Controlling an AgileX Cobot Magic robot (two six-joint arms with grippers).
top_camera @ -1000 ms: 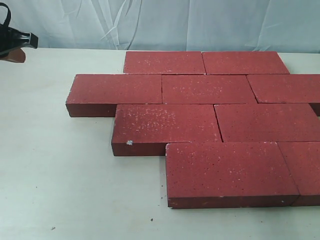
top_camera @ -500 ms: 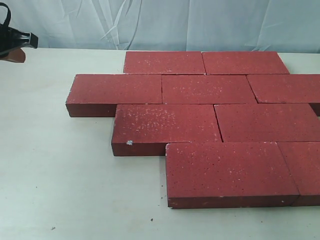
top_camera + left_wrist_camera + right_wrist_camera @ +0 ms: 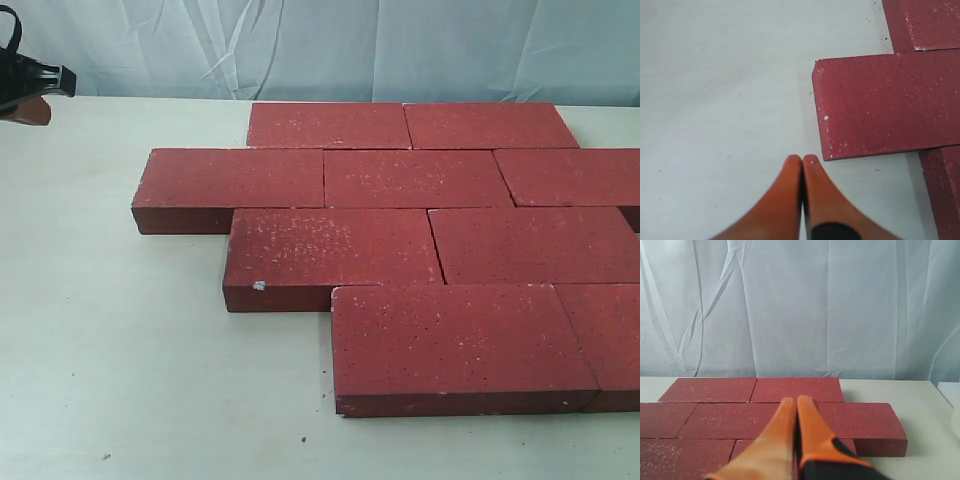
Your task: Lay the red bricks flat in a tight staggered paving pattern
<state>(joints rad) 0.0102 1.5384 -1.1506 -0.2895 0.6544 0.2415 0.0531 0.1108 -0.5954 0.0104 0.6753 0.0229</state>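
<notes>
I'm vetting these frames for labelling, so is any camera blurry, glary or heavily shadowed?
Exterior view: soft even light, red bricks sharp, only thin shadows at their edges. Left wrist view: left tool soft up close, brick crisp. Right wrist view: right tool soft, no glare on the curtain.

The bricks (image 3: 418, 178) are laid flat on the table (image 3: 120, 350) in four touching rows with joints staggered. The far row (image 3: 330, 125) is made of two set end to end. The second row (image 3: 235, 180) — three long — is carried furthest left. The third row (image 3: 335, 245) and the near row (image 3: 455, 340) are each shifted further right. A curtain (image 3: 400, 50) is hung behind the table's far edge.
</notes>
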